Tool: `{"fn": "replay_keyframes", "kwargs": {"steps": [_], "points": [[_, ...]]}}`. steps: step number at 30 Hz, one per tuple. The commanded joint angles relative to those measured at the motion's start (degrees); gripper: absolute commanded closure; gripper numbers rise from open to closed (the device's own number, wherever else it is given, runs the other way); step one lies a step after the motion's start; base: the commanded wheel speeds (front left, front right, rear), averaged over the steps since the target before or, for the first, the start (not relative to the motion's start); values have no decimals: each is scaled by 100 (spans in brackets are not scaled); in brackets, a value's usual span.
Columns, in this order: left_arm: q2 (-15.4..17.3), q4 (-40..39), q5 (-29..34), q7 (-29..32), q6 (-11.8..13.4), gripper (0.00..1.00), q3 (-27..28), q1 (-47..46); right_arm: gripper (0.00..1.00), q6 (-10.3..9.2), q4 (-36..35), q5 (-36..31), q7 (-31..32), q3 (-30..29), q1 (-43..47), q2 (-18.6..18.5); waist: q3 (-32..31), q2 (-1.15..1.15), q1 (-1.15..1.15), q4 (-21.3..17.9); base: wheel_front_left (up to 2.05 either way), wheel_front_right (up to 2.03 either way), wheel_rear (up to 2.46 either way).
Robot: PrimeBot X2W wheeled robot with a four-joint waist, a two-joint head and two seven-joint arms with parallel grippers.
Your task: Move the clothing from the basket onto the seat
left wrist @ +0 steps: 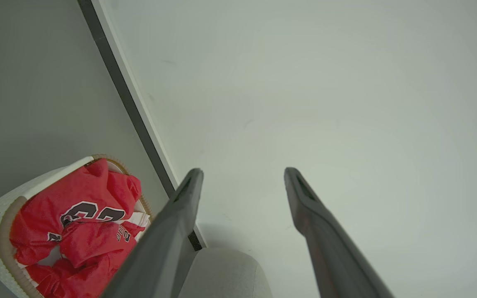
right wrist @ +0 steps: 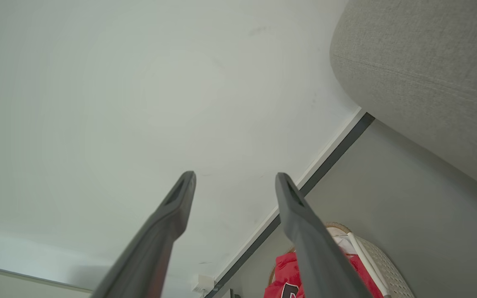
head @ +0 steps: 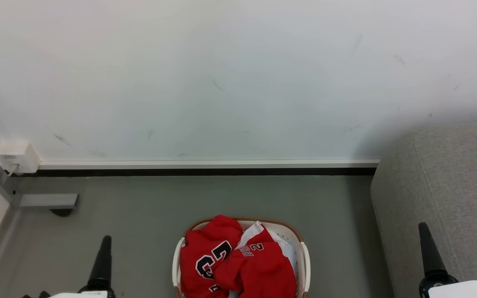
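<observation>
- The clothing [head: 238,265] lies crumpled in the basket [head: 304,258], down on the floor [head: 139,215] between our two sets of fingers and touching neither.
- We judge it light, soft and floppy: thin jersey cloth that will sag and trail, and may slip from a pinch on a single layer. Nothing about it looks fragile.
- We would take hold at the raised hump at the far end of the heap, catching several folds at once. White cloth shows beneath; we cannot tell how many pieces there are.
- Our left gripper [left wrist: 242,171] has its fingers spread wide with nothing between them. The heap sits off to one side, outside the gap.
- Our right gripper [right wrist: 234,176] is likewise wide and empty. The seat [head: 449,186] rises just beside its fingers, the basket on their other side.
- The basket's wall and brown rim ring the heap, so we think the fingers must come from above; trailing cloth could snag there.
- The wall [head: 238,82] and skirting [head: 205,164] stand beyond the fingertips. A white box [head: 17,156] sits well apart, past the left fingers.
</observation>
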Motion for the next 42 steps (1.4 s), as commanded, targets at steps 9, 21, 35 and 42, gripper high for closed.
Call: {"fn": "replay_keyframes", "kwargs": {"steps": [9, 21, 35, 42], "points": [[64, -259, 1084, -242, 155, 0, -67, 30, 0, -3, -212, -1160, -249, 163, -154, -61, 3, 0, 0, 24, 0, 0, 0], [76, -410, 2280, -470, 304, 0, -167, 138, 0, -5, -219, -2274, -482, 294, -166, -74, -1, 0, 0, 45, 0, 0, 0], [84, -564, 3582, -690, 430, 0, -240, 237, 0, -6, -124, -3358, -710, 394, -173, -87, 3, 0, 0, 59, 0, 0, 0], [89, -586, 4143, -799, 453, 0, -257, 297, 0, -6, 38, -3980, -813, 316, -189, -93, 2, 0, 0, 75, 0, 0, 0]]}}
